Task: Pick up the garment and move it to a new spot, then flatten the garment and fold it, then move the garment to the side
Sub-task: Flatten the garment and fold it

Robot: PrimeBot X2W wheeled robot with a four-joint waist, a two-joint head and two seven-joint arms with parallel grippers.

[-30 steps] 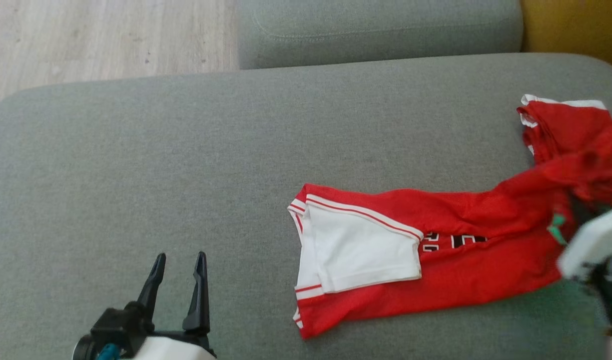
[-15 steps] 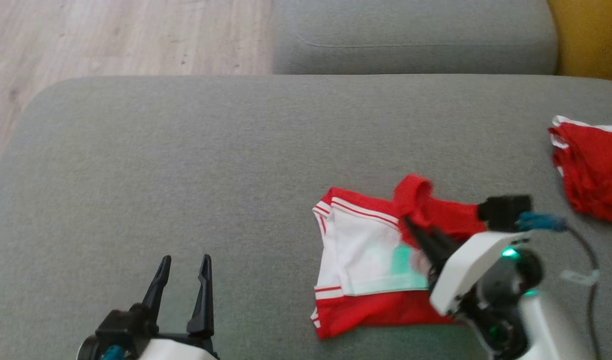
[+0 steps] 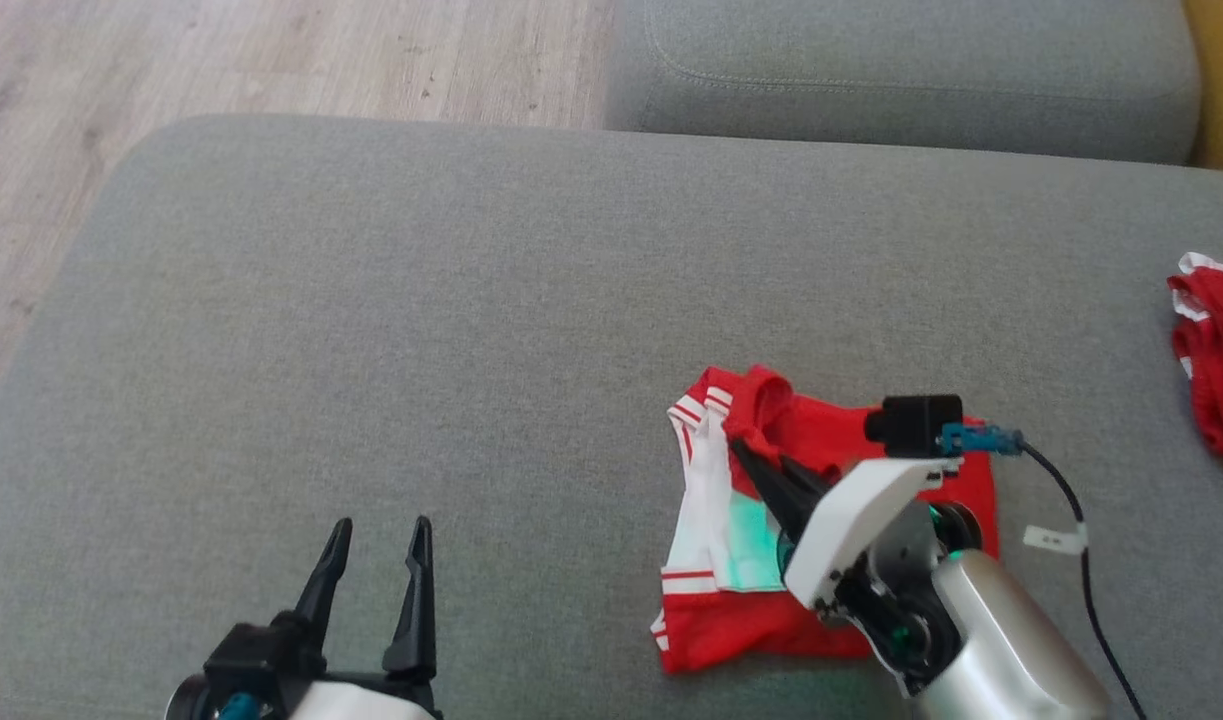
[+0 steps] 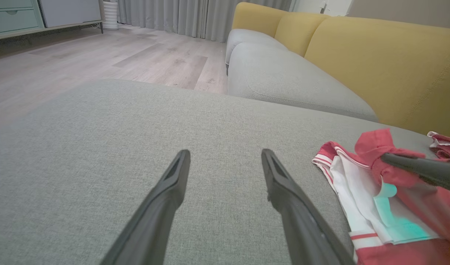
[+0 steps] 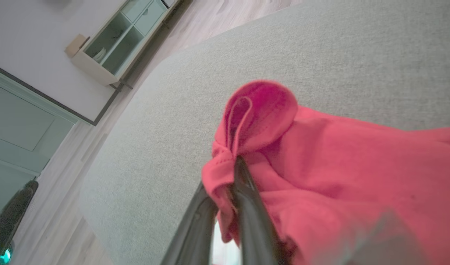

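Observation:
The garment (image 3: 751,630), a red jersey with white panels and striped trim, lies bunched on the grey cushion (image 3: 471,300) right of centre. My right gripper (image 3: 756,455) is shut on a rolled red fold of it, held over the white part (image 4: 361,191). In the right wrist view the two fingers pinch that red fold (image 5: 261,110) close together at the right gripper (image 5: 225,176). My left gripper (image 3: 382,525) stands open over bare cushion to the garment's left, holding nothing; its left gripper (image 4: 225,152) fingers are wide apart in its own view.
Another red and white piece of cloth (image 3: 1216,350) lies at the cushion's right edge. A second grey cushion (image 3: 901,70) sits behind, with a yellow backrest (image 4: 375,55). Wooden floor (image 3: 271,60) lies beyond the cushion's far left edge. A cable (image 3: 1081,540) trails from my right wrist.
My right gripper has carried the garment's right end leftward and doubled it over the white part, so the garment is much shorter. The head view has shifted. The left gripper moved slightly.

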